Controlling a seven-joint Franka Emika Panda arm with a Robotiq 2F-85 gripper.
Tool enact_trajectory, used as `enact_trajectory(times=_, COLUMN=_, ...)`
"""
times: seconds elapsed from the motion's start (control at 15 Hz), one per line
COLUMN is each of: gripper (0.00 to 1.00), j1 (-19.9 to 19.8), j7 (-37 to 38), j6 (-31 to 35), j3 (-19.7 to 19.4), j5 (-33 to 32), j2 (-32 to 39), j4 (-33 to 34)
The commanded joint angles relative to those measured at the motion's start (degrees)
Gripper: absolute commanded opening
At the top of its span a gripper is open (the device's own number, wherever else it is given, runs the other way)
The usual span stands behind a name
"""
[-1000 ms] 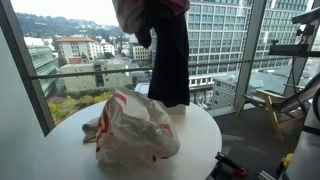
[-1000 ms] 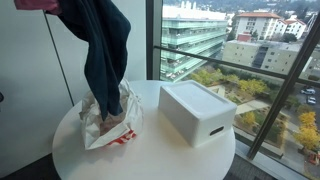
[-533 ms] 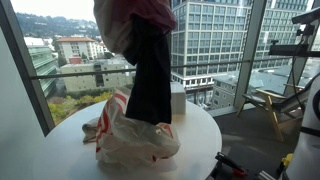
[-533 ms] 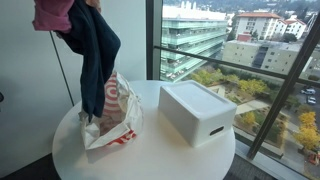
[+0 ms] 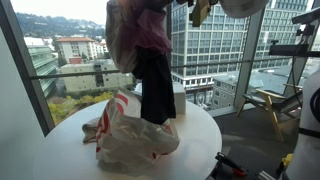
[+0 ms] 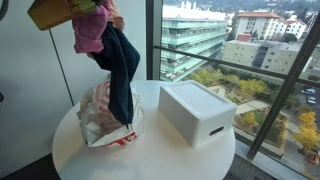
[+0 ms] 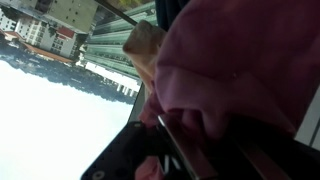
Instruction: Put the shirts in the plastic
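My gripper [image 5: 172, 5] is at the top of both exterior views and is shut on a bundle of shirts. A pink shirt [image 5: 138, 32] bunches just under the jaws, and a dark navy shirt [image 5: 155, 90] hangs below it. The navy shirt's lower end reaches the open mouth of the white plastic bag with red print [image 5: 135, 138], which lies on the round white table [image 5: 60, 152]. The pink shirt [image 6: 90, 30], navy shirt [image 6: 122, 70] and bag [image 6: 100, 118] show there too. In the wrist view, pink cloth [image 7: 240, 70] fills the frame around a finger [image 7: 190, 150].
A white lidded box [image 6: 198, 110] stands on the table [image 6: 160, 155] beside the bag, on the window side. Floor-to-ceiling windows surround the table. A chair and equipment [image 5: 275, 100] stand off to one side.
The gripper has come down and shifted sideways with the shirts. The navy shirt's hanging end has dropped lower, to the bag's opening.
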Motion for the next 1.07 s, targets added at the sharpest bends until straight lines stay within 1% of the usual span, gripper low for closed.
enact_trajectory(times=0.0, gripper=0.05, j1=10.8, j7=-6.4, j6=2.6, j3=-7.9, j5=1.7, j2=-0.1, j4=0.0)
enact_trajectory(times=0.13, gripper=0.05, j1=16.7, j7=-8.4, j6=1.4, j3=-12.8, j5=2.0, j2=-1.5, j4=0.0)
enact_trajectory(times=0.33, gripper=0.05, j1=23.5, j7=-10.4, j6=0.7, j3=-18.9, j5=2.5, j2=-3.2, j4=0.2)
enact_trajectory(times=0.53, gripper=0.05, j1=28.1, j7=-11.6, j6=-1.2, j3=-22.6, j5=3.8, j2=-5.8, j4=0.3)
enact_trajectory(times=0.73, gripper=0.05, j1=32.3, j7=-13.5, j6=-4.9, j3=-26.5, j5=5.0, j2=-8.5, j4=0.3)
enact_trajectory(times=0.87, gripper=0.05, j1=34.1, j7=-15.1, j6=-7.1, j3=-29.8, j5=6.1, j2=-9.1, j4=0.3)
enact_trajectory(times=1.0, gripper=0.05, j1=35.6, j7=-17.1, j6=-7.2, j3=-33.5, j5=7.4, j2=-8.1, j4=0.3)
